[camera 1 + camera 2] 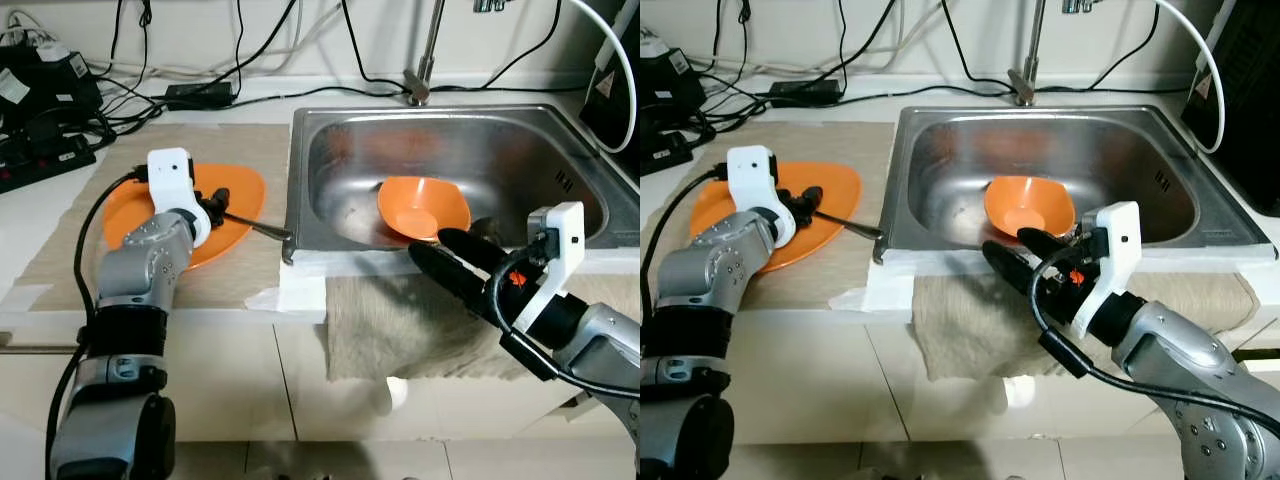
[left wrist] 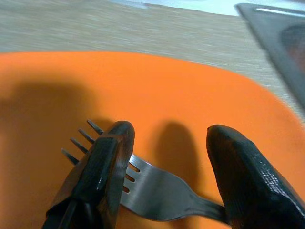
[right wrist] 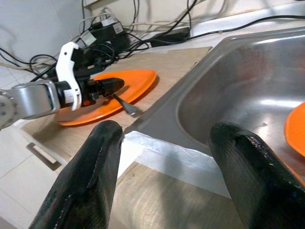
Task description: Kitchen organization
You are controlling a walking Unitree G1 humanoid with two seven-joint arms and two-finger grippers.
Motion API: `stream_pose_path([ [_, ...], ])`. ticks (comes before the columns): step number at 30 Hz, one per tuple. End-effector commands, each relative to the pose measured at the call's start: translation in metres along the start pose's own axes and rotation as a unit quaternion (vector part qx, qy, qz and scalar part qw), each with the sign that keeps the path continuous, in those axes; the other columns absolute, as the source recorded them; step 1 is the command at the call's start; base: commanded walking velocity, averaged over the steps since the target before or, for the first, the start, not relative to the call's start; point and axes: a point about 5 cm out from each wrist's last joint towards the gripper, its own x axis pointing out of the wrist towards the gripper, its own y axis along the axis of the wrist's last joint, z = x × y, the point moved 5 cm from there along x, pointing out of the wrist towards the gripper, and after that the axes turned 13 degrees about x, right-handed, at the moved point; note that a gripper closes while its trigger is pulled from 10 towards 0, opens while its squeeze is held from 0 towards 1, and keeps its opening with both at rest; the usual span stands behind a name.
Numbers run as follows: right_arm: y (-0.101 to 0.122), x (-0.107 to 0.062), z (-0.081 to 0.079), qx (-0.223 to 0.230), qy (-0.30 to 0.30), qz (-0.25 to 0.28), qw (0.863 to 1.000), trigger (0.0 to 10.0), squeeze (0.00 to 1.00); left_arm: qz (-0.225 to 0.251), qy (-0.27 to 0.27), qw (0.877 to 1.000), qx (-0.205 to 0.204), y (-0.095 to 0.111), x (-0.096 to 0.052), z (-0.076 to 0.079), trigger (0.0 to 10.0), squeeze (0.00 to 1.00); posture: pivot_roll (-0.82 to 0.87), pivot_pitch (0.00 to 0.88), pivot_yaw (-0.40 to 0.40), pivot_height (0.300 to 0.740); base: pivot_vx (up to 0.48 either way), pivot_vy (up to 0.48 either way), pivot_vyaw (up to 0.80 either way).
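An orange plate (image 1: 243, 192) lies on a beige mat left of the sink. A metal fork (image 1: 256, 228) rests on it, tines on the plate (image 2: 167, 86) and handle reaching toward the sink's corner. My left gripper (image 1: 218, 203) is low over the plate, open, its fingers either side of the fork (image 2: 157, 188) near the tines. An orange bowl (image 1: 423, 207) sits tilted in the steel sink (image 1: 500, 150). My right gripper (image 1: 427, 243) hovers open at the sink's front rim, just in front of the bowl, holding nothing.
A grey towel (image 1: 400, 320) hangs over the counter's front edge under my right arm. The faucet (image 1: 425, 60) stands behind the sink. Black cables and a power strip (image 1: 40, 150) crowd the back left. A dark appliance (image 1: 615, 80) is at the far right.
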Motion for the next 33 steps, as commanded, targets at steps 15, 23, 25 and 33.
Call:
stream_pose_path([
  [15,-0.002,-0.004,-0.002,0.008,-0.008,-0.004,1.000,10.0,0.00,0.002,0.035,0.999,0.011,0.002,0.010,-0.025,10.0,0.00,-0.13,0.000,0.060,0.740,0.000,0.000,0.00],
  [23,-0.004,-0.004,-0.002,0.012,-0.010,-0.008,1.000,10.0,0.00,0.068,0.052,0.996,-0.032,0.057,-0.001,-0.030,10.0,0.00,-0.12,0.000,0.062,0.740,0.000,0.000,0.00],
  [25,-0.005,-0.003,-0.002,0.012,-0.009,-0.008,1.000,10.0,0.00,0.063,0.054,0.995,-0.050,0.059,-0.003,-0.030,10.0,0.00,-0.11,0.000,0.065,0.740,0.000,0.000,0.00],
  [33,-0.009,0.001,-0.004,0.016,-0.004,-0.012,1.000,10.0,0.00,0.011,0.065,0.993,-0.101,0.045,-0.008,-0.030,10.0,0.00,-0.09,0.000,0.071,0.740,0.000,0.000,0.00],
])
